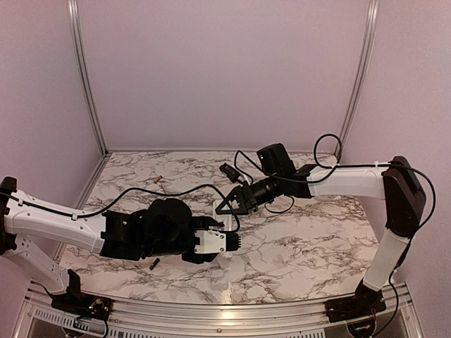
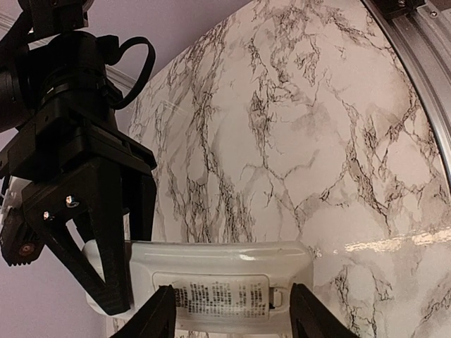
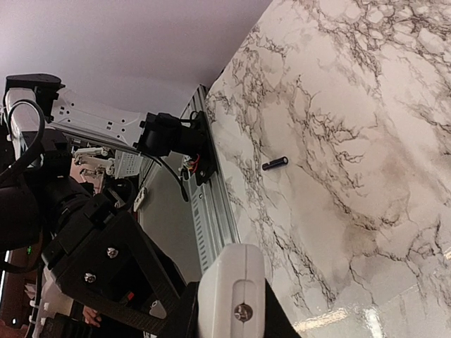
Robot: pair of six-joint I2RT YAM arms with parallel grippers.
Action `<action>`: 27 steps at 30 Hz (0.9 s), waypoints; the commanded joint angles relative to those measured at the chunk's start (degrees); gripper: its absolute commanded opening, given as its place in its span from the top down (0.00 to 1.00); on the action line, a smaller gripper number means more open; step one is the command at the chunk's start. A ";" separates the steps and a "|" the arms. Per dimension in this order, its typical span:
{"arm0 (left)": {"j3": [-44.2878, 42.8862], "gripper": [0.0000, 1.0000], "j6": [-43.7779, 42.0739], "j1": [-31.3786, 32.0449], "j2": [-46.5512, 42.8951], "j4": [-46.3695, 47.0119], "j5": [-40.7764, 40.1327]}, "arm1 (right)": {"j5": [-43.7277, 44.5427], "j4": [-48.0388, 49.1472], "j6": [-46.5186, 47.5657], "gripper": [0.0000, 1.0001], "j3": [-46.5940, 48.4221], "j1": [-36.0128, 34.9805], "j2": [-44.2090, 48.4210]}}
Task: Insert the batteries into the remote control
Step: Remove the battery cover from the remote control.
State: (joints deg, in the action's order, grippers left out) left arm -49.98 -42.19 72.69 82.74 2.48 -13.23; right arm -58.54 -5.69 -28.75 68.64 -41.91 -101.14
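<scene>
The remote (image 3: 232,282) showed end-on at the bottom edge, a white rounded end with one screw in it, clamped between the dark fingers (image 3: 187,315) of the right gripper (image 3: 232,322). To its left, very close, loomed the black left arm (image 3: 84,239). The marble table (image 3: 352,141) filled the right side, and a blackish battery (image 3: 275,163) lay alone on it, well apart from the remote. A metal rail (image 3: 211,204) edged the table, with a black mount (image 3: 173,134) and wires at its top.
</scene>
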 commanded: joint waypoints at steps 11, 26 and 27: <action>-1.18 0.51 -1.51 -0.48 2.12 0.42 -6.82 | -2.10 0.48 -0.79 1.00 2.12 -0.67 0.24; 0.97 0.52 -6.81 1.13 1.12 7.00 -13.13 | -3.55 3.41 -3.87 1.00 0.21 -0.70 -0.70; 1.20 0.52 -7.33 1.41 0.78 7.54 -13.66 | -3.61 3.51 -4.05 1.00 0.10 -0.69 -0.85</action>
State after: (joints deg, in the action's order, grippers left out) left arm -49.76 -46.48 73.87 84.33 5.37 -21.10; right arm -57.12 -3.01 -29.87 68.64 -41.50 -101.16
